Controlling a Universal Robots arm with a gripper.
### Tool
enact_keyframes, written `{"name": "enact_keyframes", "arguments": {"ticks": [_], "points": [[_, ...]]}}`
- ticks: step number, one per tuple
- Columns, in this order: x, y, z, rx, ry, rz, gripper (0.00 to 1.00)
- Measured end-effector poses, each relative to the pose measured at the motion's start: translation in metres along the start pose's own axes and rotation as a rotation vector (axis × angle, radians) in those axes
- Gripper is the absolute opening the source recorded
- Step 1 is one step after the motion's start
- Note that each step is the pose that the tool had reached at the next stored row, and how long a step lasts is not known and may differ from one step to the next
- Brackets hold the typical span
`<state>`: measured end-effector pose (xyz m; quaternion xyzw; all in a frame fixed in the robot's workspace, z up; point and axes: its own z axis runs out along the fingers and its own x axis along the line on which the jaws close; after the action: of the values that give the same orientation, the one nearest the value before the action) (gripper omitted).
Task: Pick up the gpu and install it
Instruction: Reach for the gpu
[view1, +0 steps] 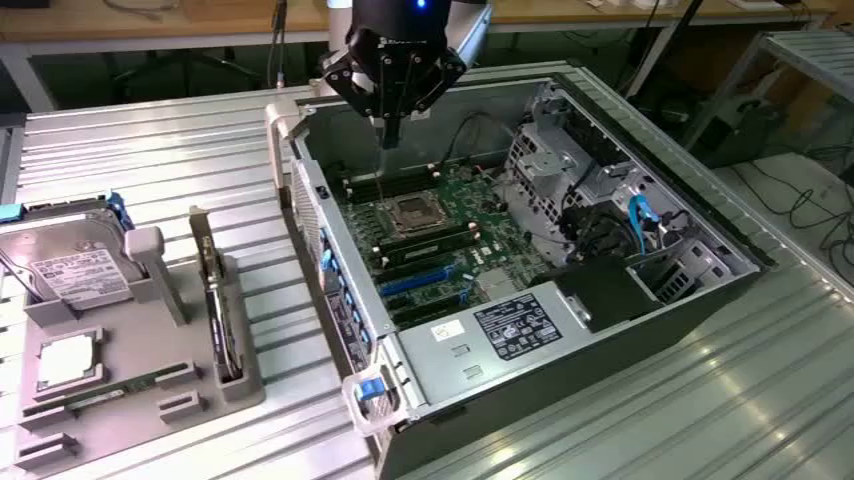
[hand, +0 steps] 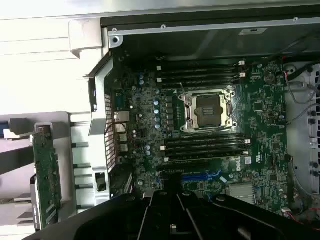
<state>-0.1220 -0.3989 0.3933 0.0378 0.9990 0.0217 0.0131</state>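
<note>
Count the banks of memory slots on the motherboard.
2. The first bank lies between the processor socket and the case wall; the second bank lies on the socket's other side. The board has covered edges that could hide more.

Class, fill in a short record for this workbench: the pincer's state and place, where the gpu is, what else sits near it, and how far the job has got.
arm: pincer shut, hanging over the open computer case, above the motherboard
card: gpu standing on edge in the grey holder, at the exterior view's left, apart from the pincer
neighbours: hard drive and memory stick in the same holder
progress: gpu not yet picked up
</note>
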Motion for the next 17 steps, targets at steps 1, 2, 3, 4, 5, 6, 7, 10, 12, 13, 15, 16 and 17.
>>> {"name": "enact_keyframes", "arguments": {"ticks": [1, 2, 3, 4, 5, 6, 7, 10, 12, 13, 15, 16, 17], "points": [[0.0011, -0.0001, -0.0001, 0.0001, 0.0001, 0.000, 0.11], [0.0024, -0.0002, -0.0001, 0.0000, 0.0000, 0.000, 0.11], [0.0032, -0.0002, -0.0001, 0.0000, 0.0000, 0.000, 0.11], [0.0039, -0.0003, -0.0001, 0.0001, 0.0000, 0.000, 0.11], [0.0047, -0.0003, -0.0001, 0.0000, 0.0000, 0.000, 0.11], [0.0050, -0.0004, -0.0002, 0.0000, 0.0001, 0.000, 0.11], [0.0054, -0.0004, -0.0002, 0.0000, 0.0001, 0.000, 0.11], [0.0067, -0.0005, -0.0002, 0.0000, 0.0003, 0.000, 0.11], [0.0076, -0.0006, -0.0002, 0.0001, 0.0004, 0.000, 0.11], [0.0082, -0.0006, -0.0002, 0.0001, 0.0005, 0.000, 0.11], [0.0091, -0.0007, -0.0002, 0.0001, 0.0006, 0.000, 0.11], [0.0097, -0.0007, -0.0002, 0.0001, 0.0007, 0.000, 0.11], [0.0103, -0.0008, -0.0002, 0.0001, 0.0008, 0.000, 0.11]]}}
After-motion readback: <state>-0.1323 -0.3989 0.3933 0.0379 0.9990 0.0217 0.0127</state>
